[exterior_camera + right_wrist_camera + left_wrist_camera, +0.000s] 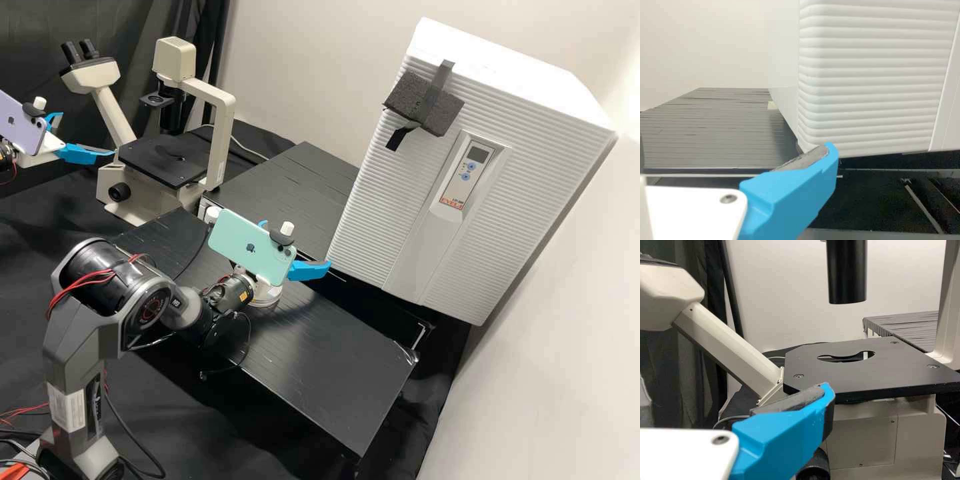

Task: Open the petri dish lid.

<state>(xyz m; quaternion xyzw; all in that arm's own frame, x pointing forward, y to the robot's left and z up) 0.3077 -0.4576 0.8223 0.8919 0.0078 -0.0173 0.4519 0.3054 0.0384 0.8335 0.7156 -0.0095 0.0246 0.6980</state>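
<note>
In the high view, the left gripper (87, 134) is released, its two blue fingers spread apart, near the microscope (163, 160); the right gripper (297, 244) is also released, its fingers apart, above the black bench (333, 353) and near the lower corner of the big white cabinet (373, 227). A round white rim (267, 304) sits just below the mint phone (243, 241) mounted on the right gripper, partly hidden; I cannot tell whether it is the petri dish or part of the arm, so the dish's place and its lid stay uncertain.
</note>
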